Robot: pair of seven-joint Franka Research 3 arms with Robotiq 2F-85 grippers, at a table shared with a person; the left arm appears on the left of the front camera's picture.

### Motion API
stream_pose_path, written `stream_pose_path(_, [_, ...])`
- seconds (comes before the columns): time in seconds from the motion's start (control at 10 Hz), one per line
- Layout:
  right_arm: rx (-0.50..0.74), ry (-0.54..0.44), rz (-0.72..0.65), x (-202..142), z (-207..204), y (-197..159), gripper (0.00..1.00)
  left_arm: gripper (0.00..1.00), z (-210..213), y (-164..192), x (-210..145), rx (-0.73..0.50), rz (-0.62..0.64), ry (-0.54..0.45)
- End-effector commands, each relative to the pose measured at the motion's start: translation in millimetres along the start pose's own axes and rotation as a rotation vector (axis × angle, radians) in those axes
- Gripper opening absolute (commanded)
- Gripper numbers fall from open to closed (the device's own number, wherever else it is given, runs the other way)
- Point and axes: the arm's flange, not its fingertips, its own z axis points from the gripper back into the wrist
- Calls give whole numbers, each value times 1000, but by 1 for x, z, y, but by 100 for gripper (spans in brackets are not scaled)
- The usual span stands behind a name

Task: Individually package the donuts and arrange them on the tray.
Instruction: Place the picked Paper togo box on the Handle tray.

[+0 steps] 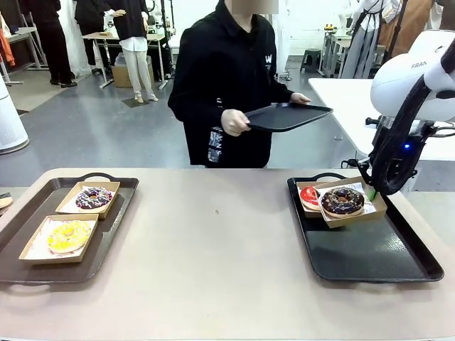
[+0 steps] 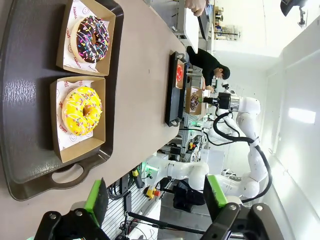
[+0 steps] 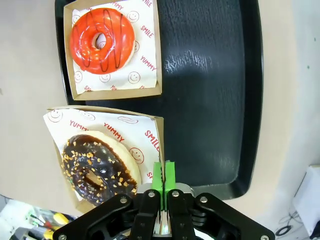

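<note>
Donuts number four, each in its own box: your right gripper (image 3: pixel 163 187) reaches down from above, pads clamped on the chocolate donut's box (image 3: pixel 153 131), held tilted over the right tray (image 1: pixel 370 252) beside the red donut (image 1: pixel 309 195). Your left gripper (image 2: pixel 155 197) hovers with fingers apart near the left tray (image 1: pixel 106 238) holding the yellow donut (image 1: pixel 68 236) and sprinkled donut (image 1: pixel 93 197).

Glossy red-glazed ring donut (image 3: pixel 102 34) on smiley-printed white paper (image 3: pixel 142 65) in a matt brown cardboard box (image 3: pixel 158 60), on a black grained-plastic tray (image 3: pixel 210 90)
</note>
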Motion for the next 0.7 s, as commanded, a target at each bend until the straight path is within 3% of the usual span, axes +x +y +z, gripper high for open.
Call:
stream_pose_path(0.0, [10,-38,32,-8,-7,-3,2,100,3,-2,-1,-5,-8,3])
stream_pose_path(0.3, [-10,-55,62,-35,-31,-10,2,100,3,-2,-1,-5,-8,3])
stream_pose_path(0.6, [-2,-27,66,-39,-55,-14,2,100,3,-2,-1,-5,-8,3])
